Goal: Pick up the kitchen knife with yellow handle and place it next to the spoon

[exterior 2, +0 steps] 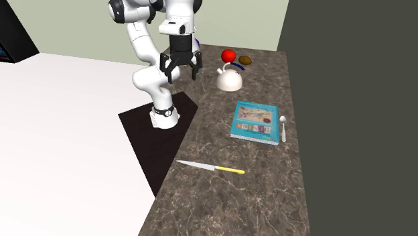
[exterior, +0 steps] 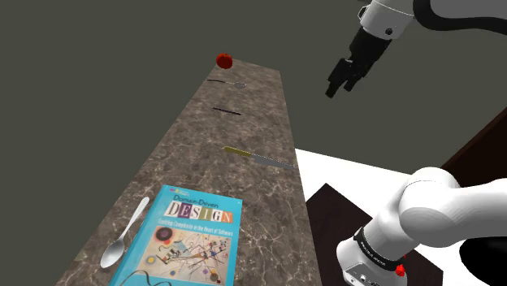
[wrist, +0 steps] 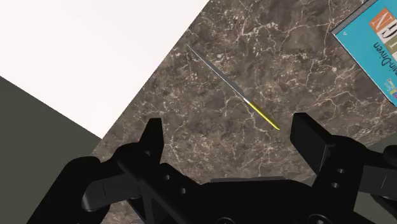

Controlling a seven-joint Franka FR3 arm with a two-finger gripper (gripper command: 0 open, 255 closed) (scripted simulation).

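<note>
The kitchen knife (exterior: 260, 157) lies flat on the dark marble counter (exterior: 203, 154), its yellow handle (exterior 2: 232, 170) pointing away from the counter's white-floor edge. In the wrist view the knife (wrist: 232, 86) lies well below the hand, between the fingers' lines. A grey spoon (exterior: 123, 236) rests beside a turquoise book (exterior: 183, 240); in the second exterior view the spoon (exterior 2: 283, 127) lies on the book's (exterior 2: 255, 121) far side from the arm. My gripper (exterior: 345, 77) hangs high above the counter, open and holding nothing; it also shows as the gripper (exterior 2: 179, 70) and the gripper (wrist: 229, 130).
A white kettle (exterior 2: 229, 79), a red round thing (exterior 2: 228, 55) and a brown object (exterior 2: 246, 60) stand past the book. A red apple (exterior: 224, 60) and thin dark items (exterior: 226, 111) lie at the counter's far end. A grey wall backs the counter.
</note>
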